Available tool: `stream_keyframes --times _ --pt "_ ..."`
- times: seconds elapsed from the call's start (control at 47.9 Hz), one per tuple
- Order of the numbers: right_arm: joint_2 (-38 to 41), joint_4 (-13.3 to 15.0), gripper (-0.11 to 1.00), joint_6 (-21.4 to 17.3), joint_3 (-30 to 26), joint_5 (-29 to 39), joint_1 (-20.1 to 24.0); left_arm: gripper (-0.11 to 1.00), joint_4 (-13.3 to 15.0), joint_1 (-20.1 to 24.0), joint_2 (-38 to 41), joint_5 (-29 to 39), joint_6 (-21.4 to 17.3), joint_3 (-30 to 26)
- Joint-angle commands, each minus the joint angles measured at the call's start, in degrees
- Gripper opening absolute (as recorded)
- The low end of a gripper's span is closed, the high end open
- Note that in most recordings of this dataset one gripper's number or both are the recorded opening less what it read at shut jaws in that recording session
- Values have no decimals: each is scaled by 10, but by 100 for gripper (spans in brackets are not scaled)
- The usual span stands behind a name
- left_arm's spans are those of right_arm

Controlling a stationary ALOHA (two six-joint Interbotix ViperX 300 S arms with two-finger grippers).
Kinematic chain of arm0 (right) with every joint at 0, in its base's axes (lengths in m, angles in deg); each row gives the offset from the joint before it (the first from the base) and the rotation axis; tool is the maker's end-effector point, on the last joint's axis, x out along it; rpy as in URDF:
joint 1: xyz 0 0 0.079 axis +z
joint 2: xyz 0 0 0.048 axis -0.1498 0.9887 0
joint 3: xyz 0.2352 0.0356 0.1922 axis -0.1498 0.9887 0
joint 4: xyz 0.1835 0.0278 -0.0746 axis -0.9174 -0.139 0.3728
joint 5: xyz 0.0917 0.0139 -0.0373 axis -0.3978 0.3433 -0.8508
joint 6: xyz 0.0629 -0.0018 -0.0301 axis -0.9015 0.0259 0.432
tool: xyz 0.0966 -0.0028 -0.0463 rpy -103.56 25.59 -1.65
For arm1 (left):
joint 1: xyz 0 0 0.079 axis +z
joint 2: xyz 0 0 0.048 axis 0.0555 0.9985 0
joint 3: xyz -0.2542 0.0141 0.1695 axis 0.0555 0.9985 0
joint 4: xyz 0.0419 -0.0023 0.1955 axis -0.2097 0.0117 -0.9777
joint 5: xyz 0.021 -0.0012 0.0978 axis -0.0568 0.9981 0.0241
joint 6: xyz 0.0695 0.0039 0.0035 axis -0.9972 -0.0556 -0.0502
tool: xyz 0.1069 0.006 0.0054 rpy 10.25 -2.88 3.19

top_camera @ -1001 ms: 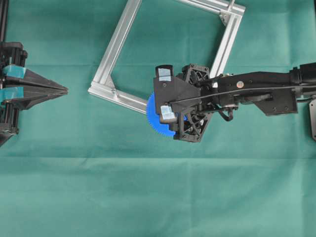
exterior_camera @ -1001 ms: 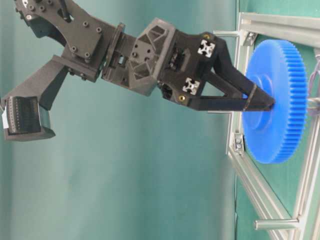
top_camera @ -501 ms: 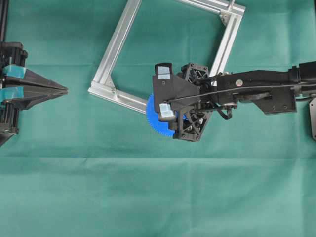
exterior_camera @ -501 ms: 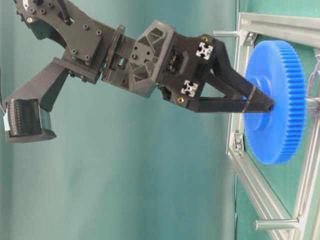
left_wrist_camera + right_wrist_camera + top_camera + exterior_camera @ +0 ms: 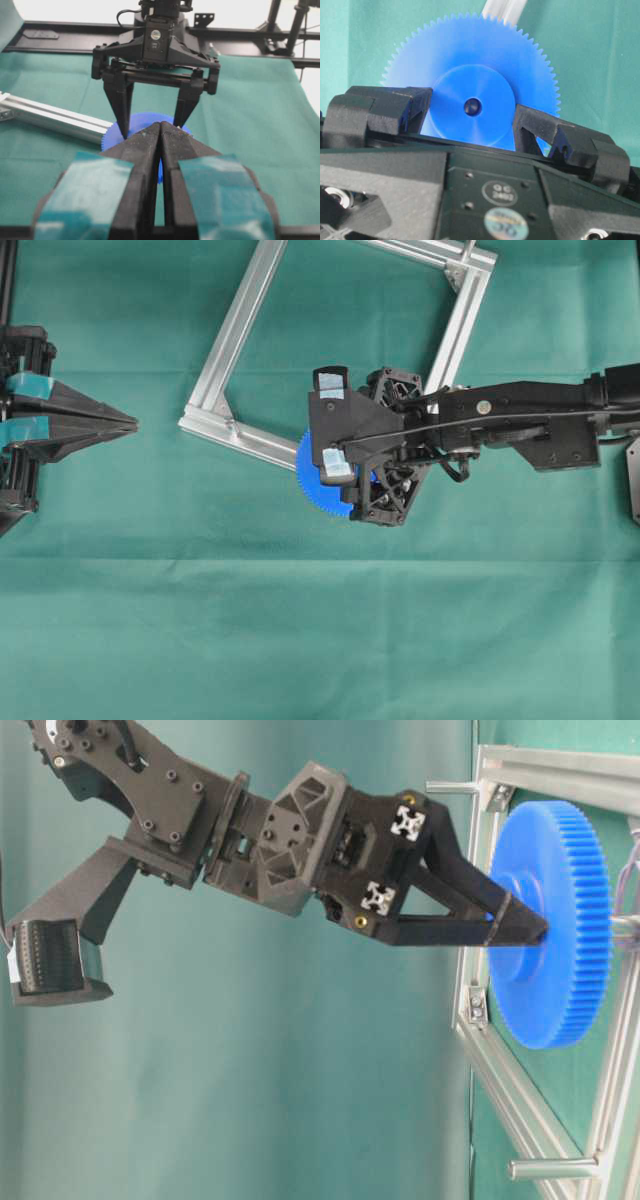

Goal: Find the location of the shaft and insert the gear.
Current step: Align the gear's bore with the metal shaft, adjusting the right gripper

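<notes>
Open cloth near and left; frame and right arm crowd the middle

The aluminium frame [image 5: 471, 277] lies across the upper centre of the green cloth [image 5: 300, 640], and the right gripper [image 5: 151, 132] stands over the blue gear [image 5: 318, 490] at the frame's lower rail, its fingers either side of the raised hub [image 5: 472, 107]. The right arm [image 5: 530, 420] blocks passage from the right. The left gripper [image 5: 125, 423], jaws together, sits well apart at the left edge, with bare cloth between it and the frame.
</notes>
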Motion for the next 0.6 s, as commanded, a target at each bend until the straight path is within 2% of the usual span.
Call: stream_keyframes --times 0.0,0.584 --pt "-8 4 69 1 -4 -6 -12 1 0 0 6 -2 0 -15" --pt "-8 4 69 1 17 -40 -13 1 0 0 6 0 1 -16"
